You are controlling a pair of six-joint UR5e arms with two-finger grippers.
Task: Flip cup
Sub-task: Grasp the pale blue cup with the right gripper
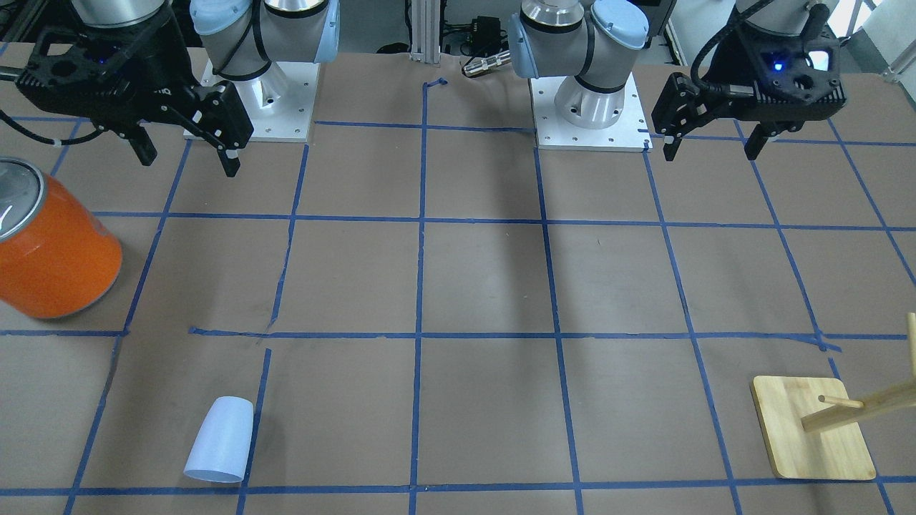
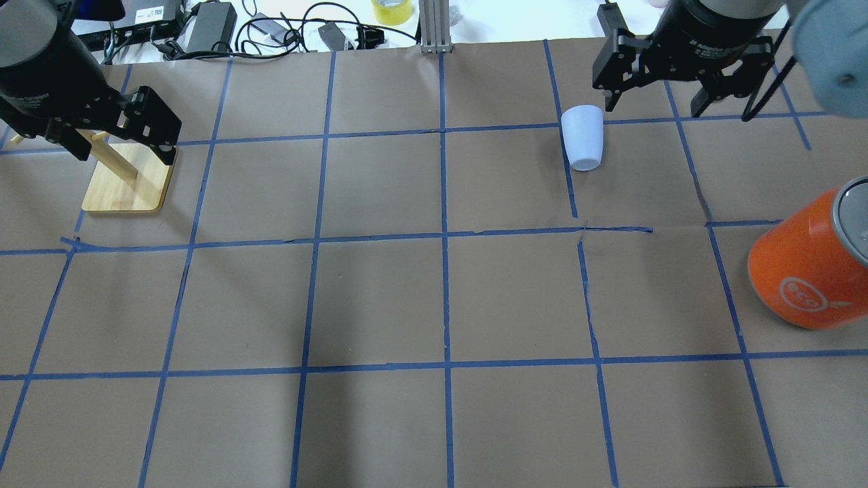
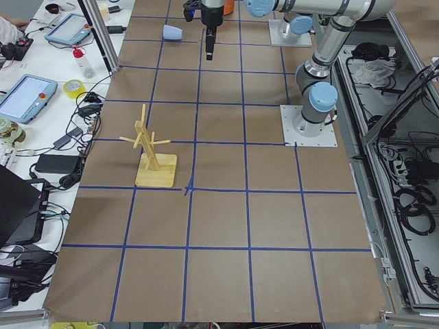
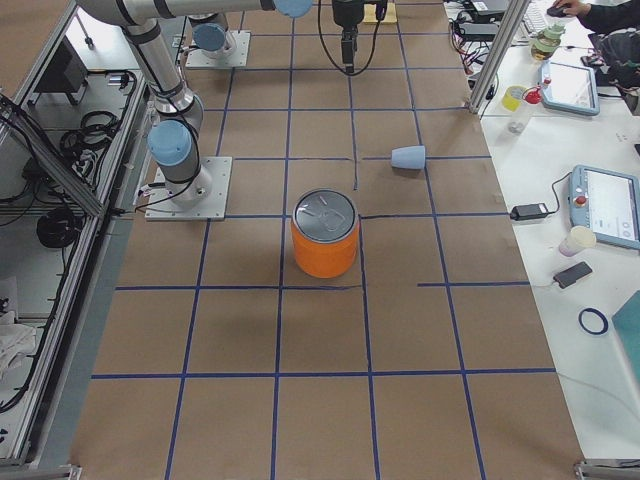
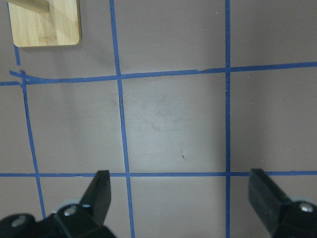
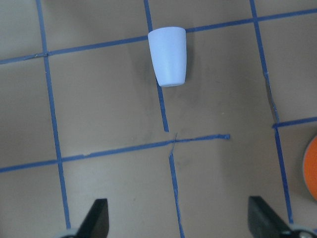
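Observation:
The small pale bluish-white cup [image 1: 220,440] lies on its side on the brown table, wide end away from the robot. It also shows in the overhead view [image 2: 583,137] and in the right wrist view [image 6: 168,56]. Its opening does not show. My right gripper [image 1: 187,159] is open and empty, high above the table on the robot's side of the cup. In the right wrist view its fingers [image 6: 96,220] frame bare table below the cup. My left gripper [image 1: 710,151] is open and empty, far from the cup, hovering near the wooden stand.
A big orange can [image 1: 54,250] [image 2: 810,264] with a silver top stands at the table's right end, beside the right arm. A wooden peg stand [image 2: 129,186] on a square base sits at the left end. Blue tape lines grid the table.

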